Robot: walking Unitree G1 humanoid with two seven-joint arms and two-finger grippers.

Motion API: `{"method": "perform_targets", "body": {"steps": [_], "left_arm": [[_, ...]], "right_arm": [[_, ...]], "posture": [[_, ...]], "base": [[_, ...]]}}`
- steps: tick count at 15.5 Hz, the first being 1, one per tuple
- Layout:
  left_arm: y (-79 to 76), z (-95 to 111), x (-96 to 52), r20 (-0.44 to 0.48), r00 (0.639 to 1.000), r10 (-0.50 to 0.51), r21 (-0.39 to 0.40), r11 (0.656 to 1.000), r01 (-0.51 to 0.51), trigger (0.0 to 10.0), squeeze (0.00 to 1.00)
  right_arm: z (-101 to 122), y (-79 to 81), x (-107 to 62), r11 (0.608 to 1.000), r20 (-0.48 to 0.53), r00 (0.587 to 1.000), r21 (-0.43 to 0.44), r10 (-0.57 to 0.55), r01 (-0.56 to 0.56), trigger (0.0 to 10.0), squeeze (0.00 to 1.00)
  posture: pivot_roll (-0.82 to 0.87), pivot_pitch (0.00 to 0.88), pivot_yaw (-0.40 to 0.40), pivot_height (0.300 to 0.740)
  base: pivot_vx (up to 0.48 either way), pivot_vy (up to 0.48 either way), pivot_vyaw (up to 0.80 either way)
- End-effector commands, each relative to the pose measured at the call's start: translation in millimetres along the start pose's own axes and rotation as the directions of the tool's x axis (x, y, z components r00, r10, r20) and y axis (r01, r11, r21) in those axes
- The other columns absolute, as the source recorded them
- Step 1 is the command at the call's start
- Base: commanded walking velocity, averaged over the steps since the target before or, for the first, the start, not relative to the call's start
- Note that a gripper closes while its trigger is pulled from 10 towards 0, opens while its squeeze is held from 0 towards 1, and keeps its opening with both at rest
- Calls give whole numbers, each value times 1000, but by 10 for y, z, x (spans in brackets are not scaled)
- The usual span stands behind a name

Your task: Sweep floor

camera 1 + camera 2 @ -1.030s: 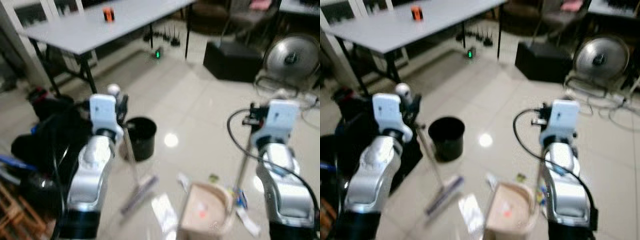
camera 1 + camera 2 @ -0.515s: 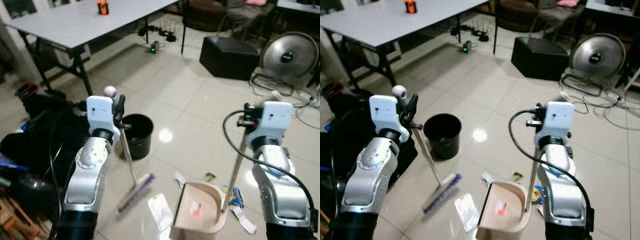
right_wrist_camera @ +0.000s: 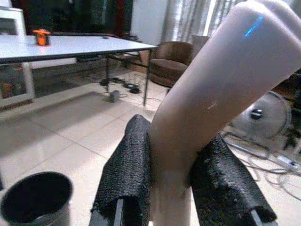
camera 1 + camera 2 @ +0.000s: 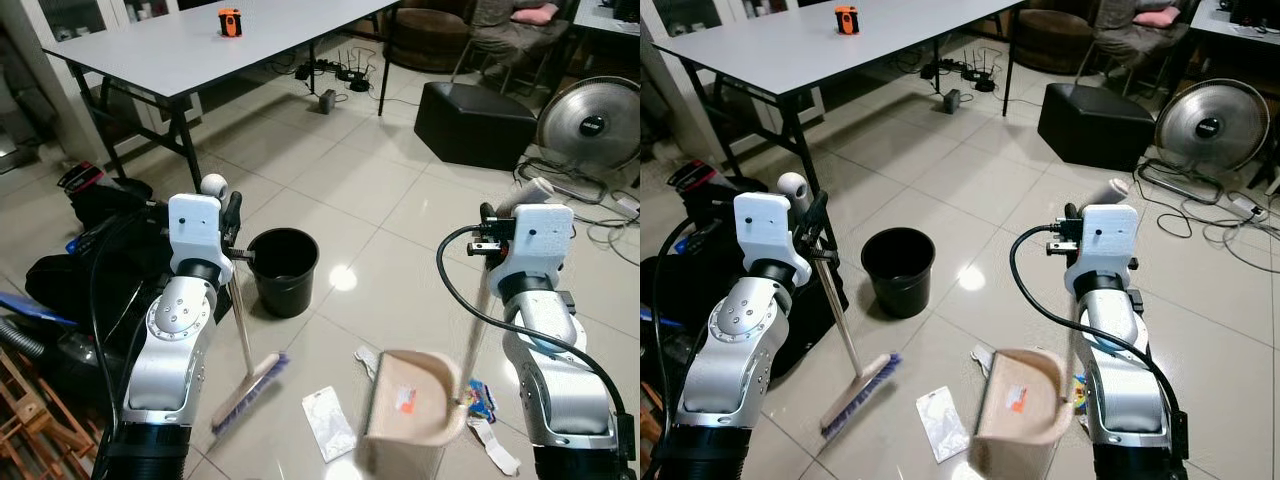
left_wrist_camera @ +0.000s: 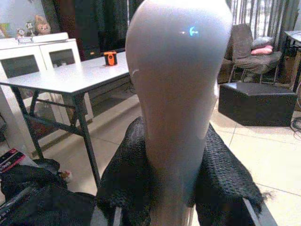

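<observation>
While your left gripper (image 5: 174, 188) is clamped on the top of the broom handle (image 4: 238, 322) and your right gripper (image 3: 176, 188) is clamped on the dustpan handle (image 4: 473, 340), the litter sits low down between the two tools. The broom's long axis slants down and inward from the left gripper, ending in the brush head (image 4: 250, 391) on the tiles. Just inward of that head lies a flat white wrapper (image 4: 328, 423), and beyond it, toward the right gripper's side, the dustpan (image 4: 410, 410), which looks blurred and tilted, so you can't tell whether its lip touches the floor. The left arm is nearer the wrapper; your stroke runs from brush toward pan. Small scraps (image 4: 482, 400) beside the pan are partly hidden behind it. A black bin (image 4: 283, 270) stands ahead of the left gripper.
</observation>
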State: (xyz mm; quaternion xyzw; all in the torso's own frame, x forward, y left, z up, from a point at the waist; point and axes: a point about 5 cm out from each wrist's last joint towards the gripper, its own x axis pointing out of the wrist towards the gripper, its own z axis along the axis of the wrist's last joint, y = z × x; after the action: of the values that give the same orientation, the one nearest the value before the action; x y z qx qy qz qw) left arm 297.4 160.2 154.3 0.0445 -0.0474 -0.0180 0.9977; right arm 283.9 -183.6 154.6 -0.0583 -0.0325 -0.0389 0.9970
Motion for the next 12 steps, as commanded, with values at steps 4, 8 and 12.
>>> {"method": "perform_targets", "body": {"steps": [4, 8, 12], "left_arm": [[61, -30, 97, -1, 998, 57, 42, 997, -57, 10000, 0], [40, -122, 178, -2, 997, 73, 37, 997, -73, 10000, 0], [111, -178, 228, 20, 992, 122, 55, 991, -123, 10000, 0]], "right_arm": [[-106, 29, 151, 998, 8, 998, -25, 56, -55, 10000, 0], [-121, 56, 315, 994, 48, 994, -65, 93, -90, 10000, 0], [-234, 193, 348, 978, 64, 982, -116, 179, -171, 10000, 0]], "posture": [[41, 39, 0, 740], [37, 153, 5, 740], [97, 230, 33, 740]], "base": [[0, 0, 0], [0, 0, 0], [0, 0, 0]]}}
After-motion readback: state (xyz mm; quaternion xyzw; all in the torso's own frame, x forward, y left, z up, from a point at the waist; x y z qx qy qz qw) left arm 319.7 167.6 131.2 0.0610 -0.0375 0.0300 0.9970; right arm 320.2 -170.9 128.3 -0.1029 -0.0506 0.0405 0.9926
